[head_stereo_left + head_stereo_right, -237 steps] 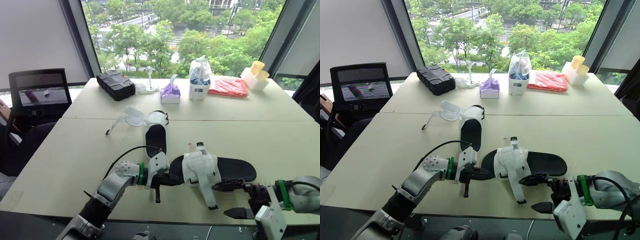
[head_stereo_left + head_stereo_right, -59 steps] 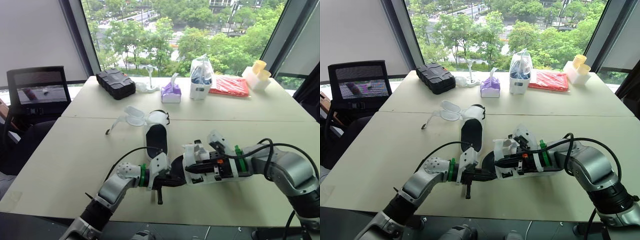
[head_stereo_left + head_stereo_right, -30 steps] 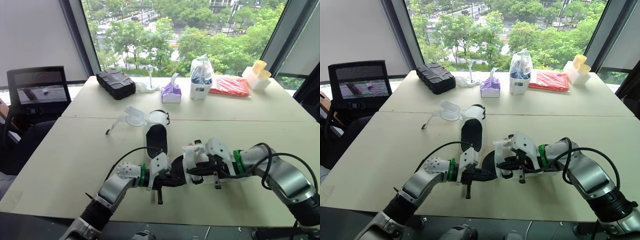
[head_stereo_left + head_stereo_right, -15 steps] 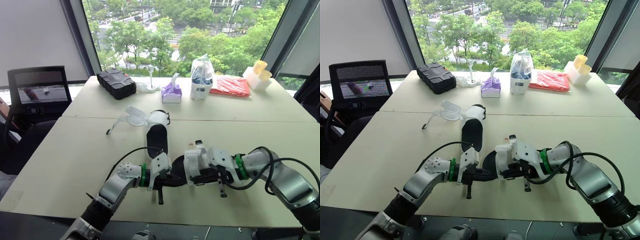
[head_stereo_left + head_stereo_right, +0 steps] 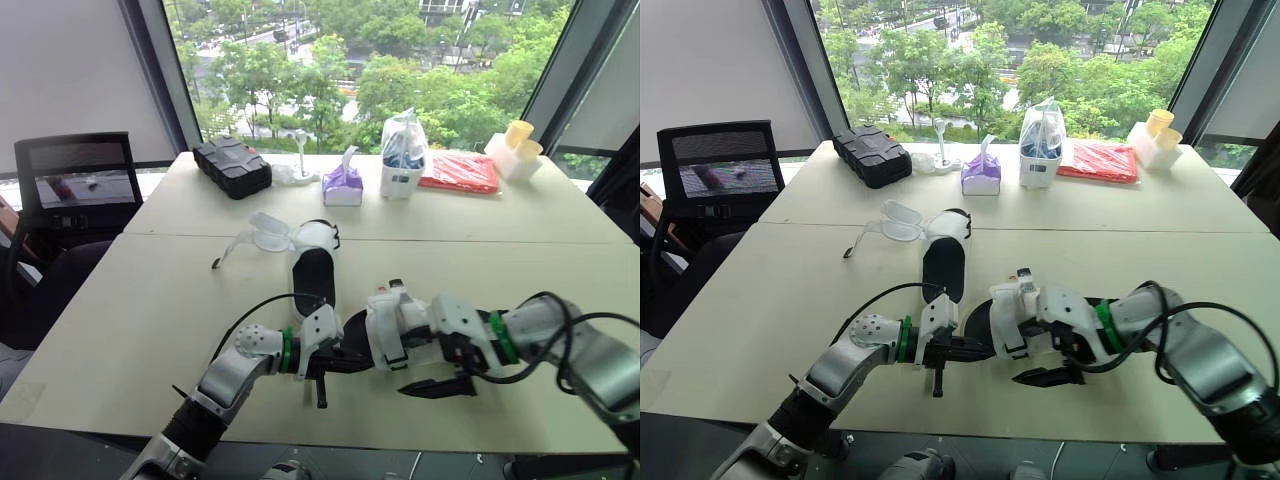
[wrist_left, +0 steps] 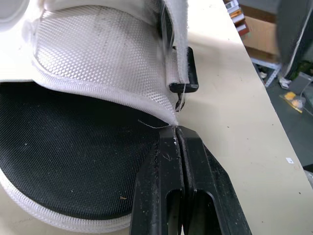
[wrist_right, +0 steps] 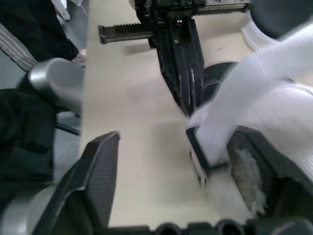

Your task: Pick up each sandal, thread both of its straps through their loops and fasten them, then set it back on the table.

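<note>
- My right pincer (image 7: 175, 139), fingers spread wide, is right at the near sandal (image 5: 398, 330), one finger over it beside its strap (image 7: 244, 93).
- My left pincer (image 6: 177, 142) still pinches that sandal's toe rim.
- The far sandal (image 5: 312, 272) lies unmoved.

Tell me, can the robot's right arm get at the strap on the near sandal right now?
Probably yes. The right gripper hovers beside the near sandal, jaws open, with its white strap just ahead and nothing between. The left gripper pinches the sandal's edge, steadying it.
</note>
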